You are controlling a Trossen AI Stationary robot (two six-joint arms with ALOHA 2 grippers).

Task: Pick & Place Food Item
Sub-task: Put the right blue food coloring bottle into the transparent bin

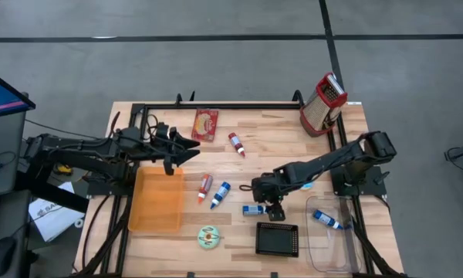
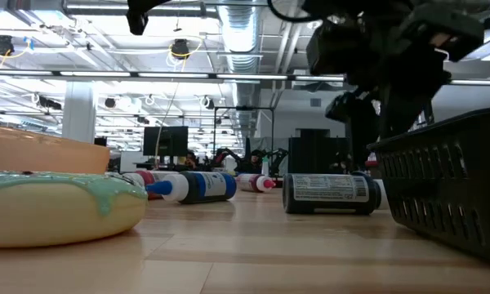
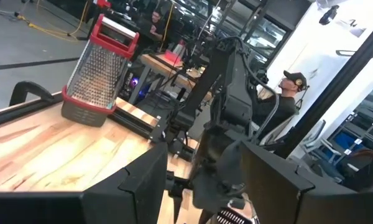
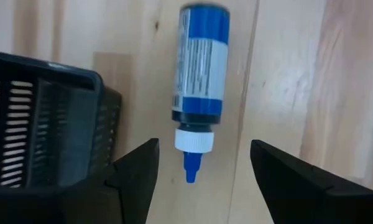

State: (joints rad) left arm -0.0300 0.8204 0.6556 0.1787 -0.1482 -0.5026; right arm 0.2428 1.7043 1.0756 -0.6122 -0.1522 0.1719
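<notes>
A small blue bottle (image 4: 201,68) with a white label lies flat on the wood table, its white cap and blue nozzle (image 4: 190,167) pointing toward my right gripper (image 4: 203,149). My right gripper is open above it and touches nothing, one finger on each side of the cap end. In the high view it hovers (image 1: 268,202) just over the bottle (image 1: 254,209). The low view shows the bottle (image 2: 331,193) on its side beside the black basket (image 2: 449,180). My left gripper (image 1: 187,150) is open and waits above the far end of the orange tray (image 1: 156,201).
The black mesh basket (image 1: 277,239) sits just near of the bottle. A clear bin (image 1: 333,249) to the right holds another blue bottle (image 1: 326,220). A donut (image 1: 208,237), red (image 1: 205,184) and blue (image 1: 221,194) bottles, a red packet (image 1: 204,123) and a grater (image 1: 322,104) are also on the table.
</notes>
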